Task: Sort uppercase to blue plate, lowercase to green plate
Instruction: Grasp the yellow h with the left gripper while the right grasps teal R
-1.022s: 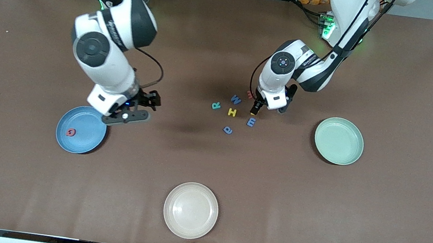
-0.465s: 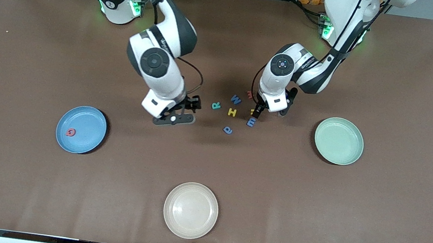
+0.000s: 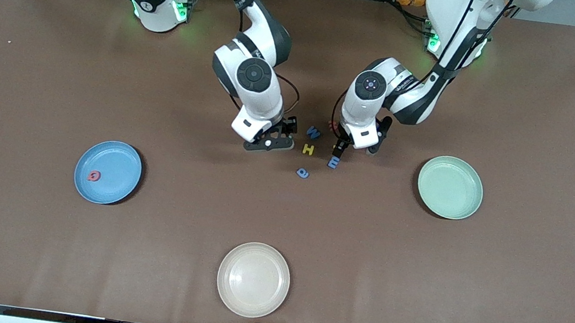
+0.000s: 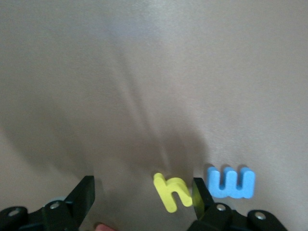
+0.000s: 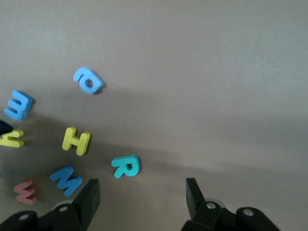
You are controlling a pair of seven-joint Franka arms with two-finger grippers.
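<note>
While both arms reach down to the letter cluster mid-surface, the items stand as follows.

Hands
- Left hand [image 3: 341, 149]: low over the yellow h [image 4: 172, 192]. Fingers [image 4: 84, 197] spread wide and holding nothing. The h lies flat between them, close to one finger.
- Right hand [image 3: 267, 145]: low over the cluster's edge toward the right arm's end. Its fingers [image 5: 192, 192] are also wide and empty. The teal R [image 5: 126, 166] lies flat on the surface [image 3: 416, 284] just ahead of the gap; the front view hides it under the hand.

Uppercase
- Q [image 3: 94, 175], red: in the blue plate [image 3: 118, 161].
- W [image 3: 313, 131], blue: on the surface, between the two hands.
- H [image 3: 308, 149], yellow: just nearer the camera than W.

Lowercase
- e [image 3: 333, 162], blue: on the surface beside the left hand, outside its fingers.
- w [image 5: 25, 191], red: on the surface, next to W, mostly hidden in the front view.
- Rounded blue letter [image 3: 302, 173]: nearest the camera of the cluster.

Plates
- Blue plate: toward the right arm's end, well apart from the cluster.
- Green plate [image 3: 448, 205]: toward the left arm's end, holding no letters.
- Beige plate [image 3: 251, 301]: nearest the camera, holding no letters.
</note>
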